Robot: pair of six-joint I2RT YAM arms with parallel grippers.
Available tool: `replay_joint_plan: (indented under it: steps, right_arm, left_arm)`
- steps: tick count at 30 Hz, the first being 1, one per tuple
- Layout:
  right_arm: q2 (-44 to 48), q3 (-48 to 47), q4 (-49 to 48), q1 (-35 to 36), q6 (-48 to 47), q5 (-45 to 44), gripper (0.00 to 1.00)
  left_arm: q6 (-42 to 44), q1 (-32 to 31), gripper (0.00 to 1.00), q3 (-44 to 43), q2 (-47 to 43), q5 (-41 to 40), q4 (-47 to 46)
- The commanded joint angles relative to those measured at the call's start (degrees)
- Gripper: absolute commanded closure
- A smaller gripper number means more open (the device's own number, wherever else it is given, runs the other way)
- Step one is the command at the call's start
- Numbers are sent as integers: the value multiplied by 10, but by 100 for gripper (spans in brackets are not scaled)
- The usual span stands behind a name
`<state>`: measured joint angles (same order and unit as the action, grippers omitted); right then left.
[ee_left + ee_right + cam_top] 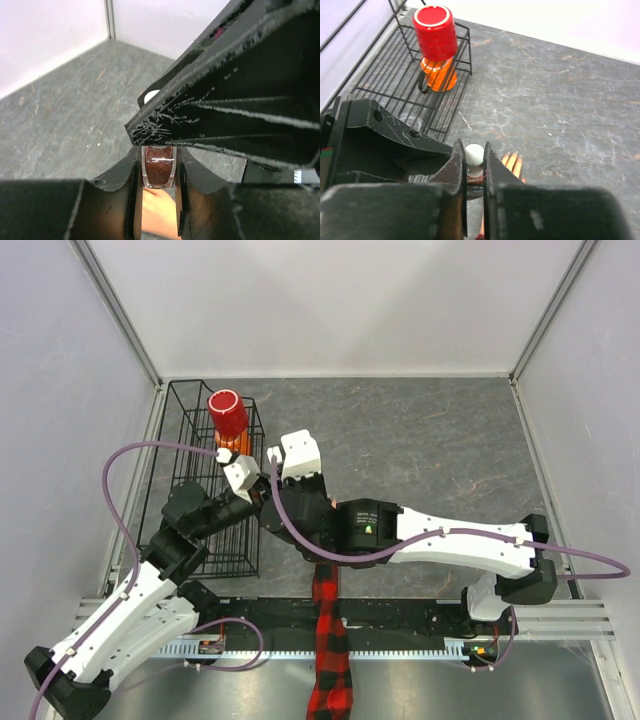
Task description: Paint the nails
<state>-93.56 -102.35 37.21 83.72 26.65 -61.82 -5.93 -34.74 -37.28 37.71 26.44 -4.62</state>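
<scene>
Opening the polish bottle (159, 172), clamped tight in the left gripper (159, 156) just above the person's hand (157, 212), white cap (474, 155) at the right gripper's tips; next, twist and lift slowly, then brush the nails (513, 156) at that hand's fingertips.

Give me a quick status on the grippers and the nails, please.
Left gripper shut on polish bottle. Right gripper nearly shut, close to its white cap. Person's hand beneath; nails too small to judge. Wire rack, red cup off to side.
</scene>
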Motion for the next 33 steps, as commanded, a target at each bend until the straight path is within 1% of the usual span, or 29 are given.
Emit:
replay_joint_plan:
  steps: [1,2,3,5,6,7,8,9,10,11,12,13,14,15,16,17,20,22,23,26,29,33]
  right_arm:
    - [28,19,11,21,22,74,76]
    - [42,28,4,15,7,105,69]
    - [57,45,-5,4,-8,122,59]
    - [99,69,-3,-7,-42,164,48]
    - [115,77,-2,-22,-54,190,39]
    - [147,85,-1,-33,-69,215,35]
    - [163,101,1,-43,-75,270,32]
    - [179,110,1,-68,-82,301,29]
    - [209,119,1,-81,-96,330,26]
    - [222,135,1,-96,-105,370,25]
    - [245,143,1,-124,-113,436,23]
    - [253,148,1,-137,-121,471,23]
    - [262,157,1,-146,-135,504,23]
    - [271,160,1,-163,-144,577,23]
    - [274,163,1,-168,-151,609,23]
    - [275,168,1,-173,-164,636,23]
    - [277,178,-11,-186,-171,707,27]
    - [277,184,-32,-195,-172,750,31]
    - [276,188,-40,-199,-172,757,35]
    - [266,187,-44,-207,-177,774,40]
    - [260,185,-53,-215,-179,782,52]
    - [252,182,-57,-221,-181,786,56]
  left_arm:
    - [22,11,98,-11,15,-87,-73]
    - [22,11,98,-12,17,-63,-73]
    - [22,11,98,-17,18,-49,-73]
    - [17,11,98,-21,25,-5,-75]
    - [15,11,98,-23,28,15,-79]
    - [13,11,98,-24,33,39,-82]
    - [10,11,98,-27,44,89,-86]
    - [6,11,98,-34,52,117,-89]
    - [-4,11,98,-37,58,143,-94]
    - [-9,11,98,-39,72,194,-104]
    - [-21,11,98,-43,78,216,-109]
    - [-27,12,98,-45,84,238,-115]
    - [-34,11,98,-46,90,280,-122]
    - [-51,11,98,-46,99,298,-141]
    - [-61,11,98,-46,104,316,-152]
    - [-72,12,98,-46,110,353,-164]
    - [-111,11,98,-47,132,401,-202]
    - [-127,11,98,-51,144,414,-213]
    - [-130,10,98,-52,148,425,-214]
    - [-144,11,98,-50,152,440,-228]
    - [-155,11,98,-49,152,448,-240]
    - [-160,11,98,-51,154,454,-242]
